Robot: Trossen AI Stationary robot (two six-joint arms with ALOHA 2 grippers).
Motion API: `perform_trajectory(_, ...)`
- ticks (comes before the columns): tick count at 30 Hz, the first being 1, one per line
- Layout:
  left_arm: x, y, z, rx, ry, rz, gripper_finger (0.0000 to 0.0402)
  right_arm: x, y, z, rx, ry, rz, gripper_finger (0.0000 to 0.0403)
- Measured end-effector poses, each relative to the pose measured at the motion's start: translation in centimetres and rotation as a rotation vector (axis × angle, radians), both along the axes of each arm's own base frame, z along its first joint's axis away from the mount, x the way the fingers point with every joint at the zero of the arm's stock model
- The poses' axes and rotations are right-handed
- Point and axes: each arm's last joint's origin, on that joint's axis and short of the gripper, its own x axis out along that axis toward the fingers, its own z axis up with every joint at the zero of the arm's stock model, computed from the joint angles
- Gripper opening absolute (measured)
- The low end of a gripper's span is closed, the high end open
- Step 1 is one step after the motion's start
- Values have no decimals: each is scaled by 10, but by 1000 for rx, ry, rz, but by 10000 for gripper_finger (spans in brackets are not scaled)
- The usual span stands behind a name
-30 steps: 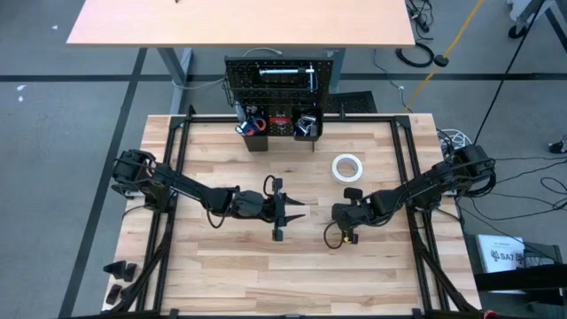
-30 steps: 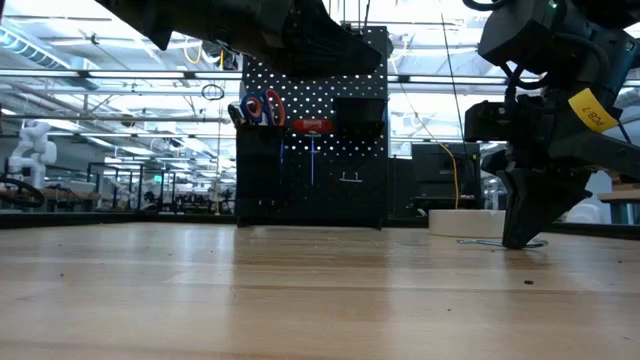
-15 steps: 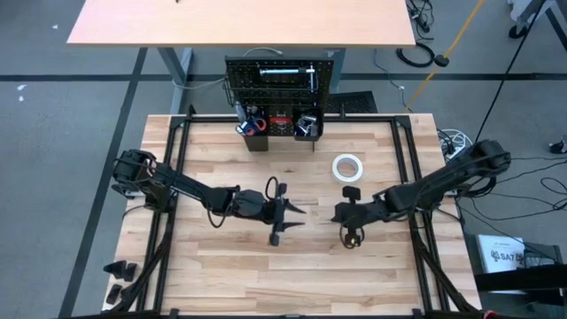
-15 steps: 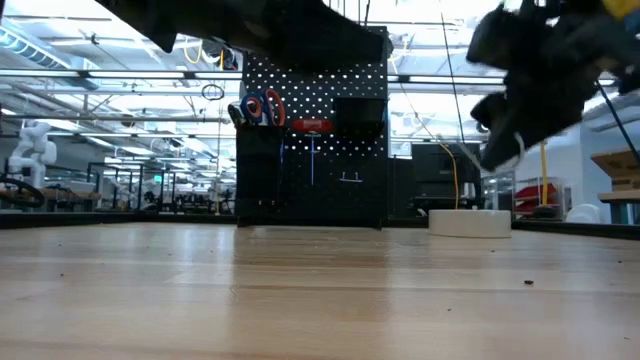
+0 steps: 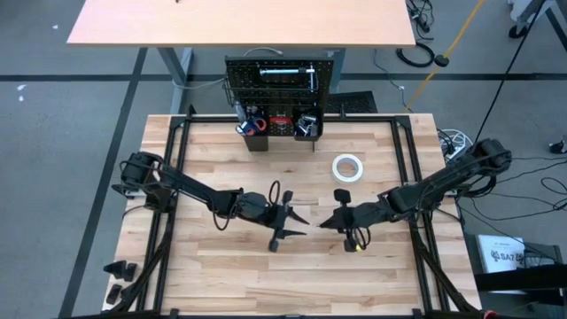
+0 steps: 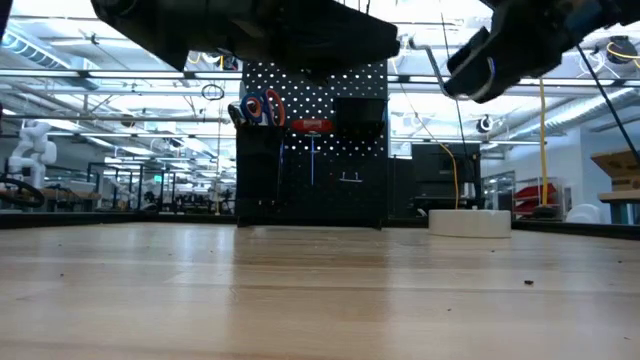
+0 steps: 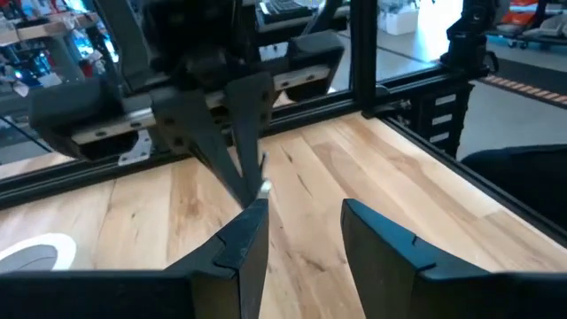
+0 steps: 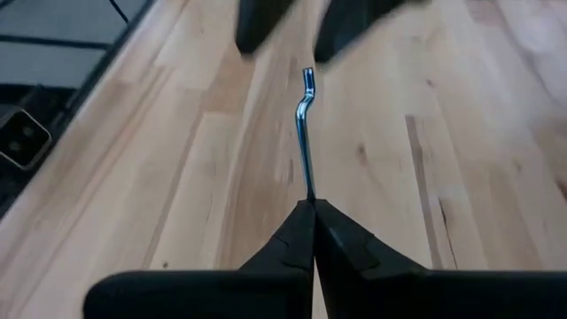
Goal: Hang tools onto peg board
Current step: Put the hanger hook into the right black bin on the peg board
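right gripper (image 8: 312, 209) pinching hex key (image 8: 305, 133) | key tip toward left gripper (image 5: 297, 215)

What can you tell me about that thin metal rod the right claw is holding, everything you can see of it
The thin metal rod looks like bare silvery-blue steel, slim and straight for most of its length, with a small kinked hook at the far tip. One end is pinched between the shut fingers of the right claw; the rest sticks straight out, held above the wooden table and touching nothing else. Its hooked tip points toward the left claw, whose fingers stand apart close ahead.
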Motion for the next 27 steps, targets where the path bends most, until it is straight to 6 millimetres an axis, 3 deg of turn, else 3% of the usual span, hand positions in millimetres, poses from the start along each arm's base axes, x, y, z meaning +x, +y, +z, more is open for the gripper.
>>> perform_trajectory(10, 7, 7, -3, -72, -46, 123, 144, 5, 2, 9, -15, -99, 32, 0)
perform_trajectory(27, 10, 7, -1, -92, -102, 98, 144, 12, -2, 10, -42, -163, -21, 0)
